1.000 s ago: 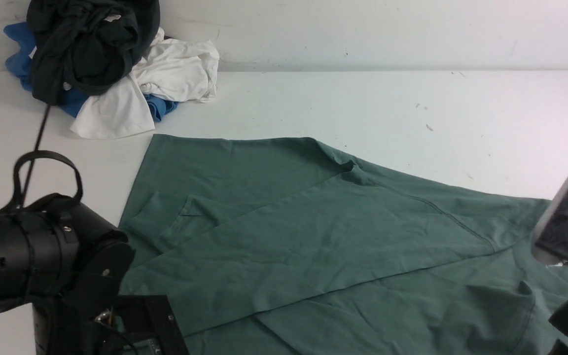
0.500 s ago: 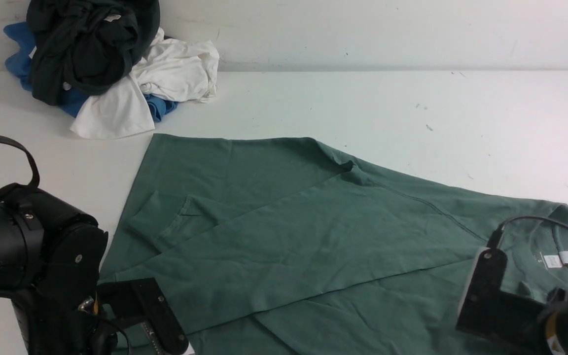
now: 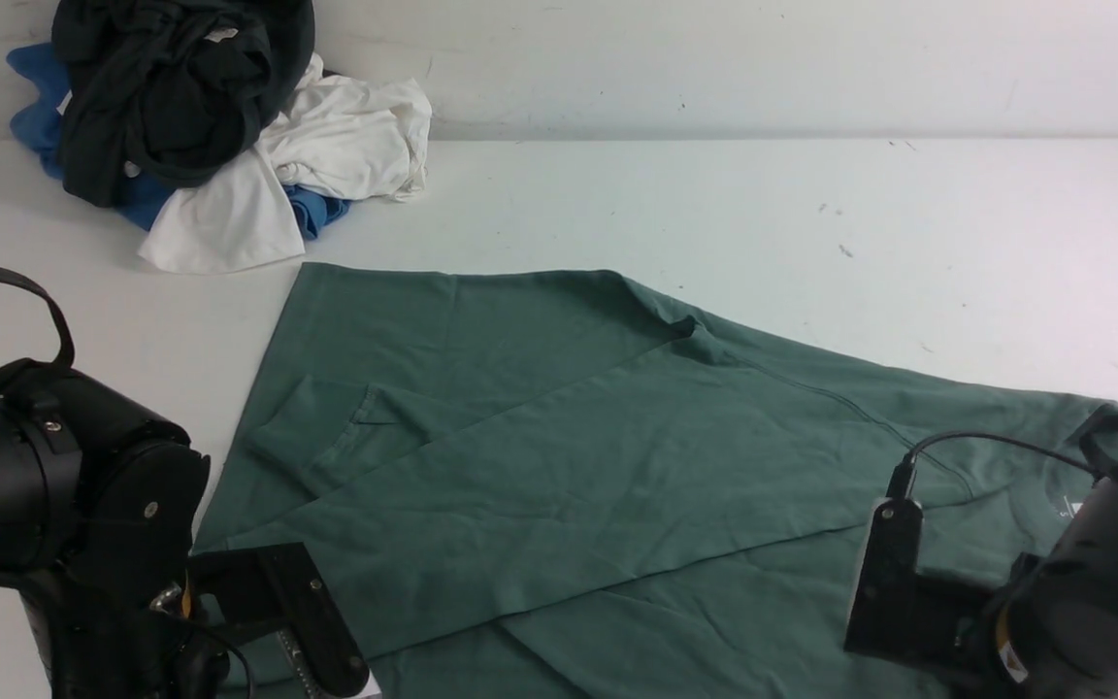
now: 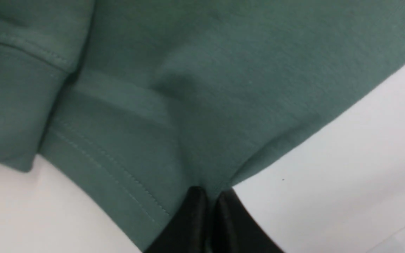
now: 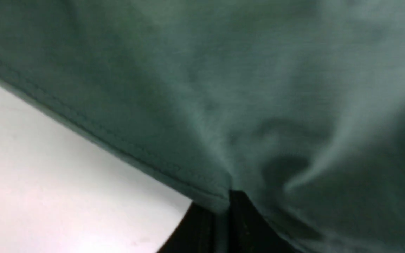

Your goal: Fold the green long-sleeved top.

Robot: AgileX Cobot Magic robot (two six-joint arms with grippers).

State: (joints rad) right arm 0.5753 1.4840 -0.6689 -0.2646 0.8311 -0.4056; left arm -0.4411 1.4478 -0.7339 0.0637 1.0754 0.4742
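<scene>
Far left: dark garment (image 3: 185, 92) is lying bunched on top of blue garment (image 3: 35, 73) and white garment (image 3: 345, 136), all sitting toward the back of the white table (image 3: 714, 214), near the wall (image 3: 763, 68). White garment is spilling out to the right of the dark one, with a bit of blue showing beneath it.

Left gripper (image 4: 210, 196), front-left: jaws are pinching closed on a gathered bit of the green long-sleeved top (image 3: 540, 466), close to a stitched edge. White surface is showing on both sides of the pinch in the wrist view.

Top is spreading across the middle and front of the table, from left arm (image 3: 74, 505) to right arm (image 3: 1054, 602), and is running out of the front view at the near side. Back edge is sloping nearer toward the right. Long creases are crossing it diagonally; a small rumpled fold is standing near the back edge, and another folded bit is lying near the left side. Neck is sitting at the right, partly hidden behind the right arm.

Right gripper (image 5: 222, 205), front-right: jaws are closing tight on the top's stitched edge, fabric bunching between the tips and creases fanning out from there.
</scene>
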